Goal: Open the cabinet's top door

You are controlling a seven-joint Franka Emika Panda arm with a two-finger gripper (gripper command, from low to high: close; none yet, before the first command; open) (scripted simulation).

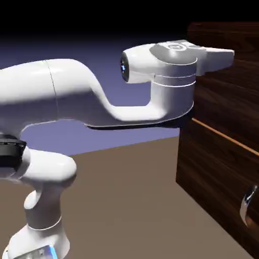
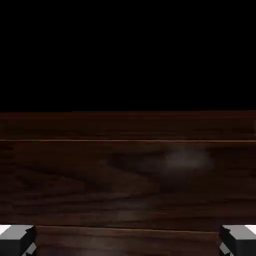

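Gripper (image 2: 128, 240): jaws wide apart, holding nothing. Directly ahead: cabinet (image 1: 222, 152), top door (image 2: 128, 180) filling the lower part of the hand view.

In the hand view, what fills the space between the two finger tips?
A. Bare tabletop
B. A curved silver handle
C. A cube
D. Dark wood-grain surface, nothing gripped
D: the hand has its fingertips far apart at the bottom corners, and only the cabinet wood shows between them; the silver handle shows only low in the exterior view.
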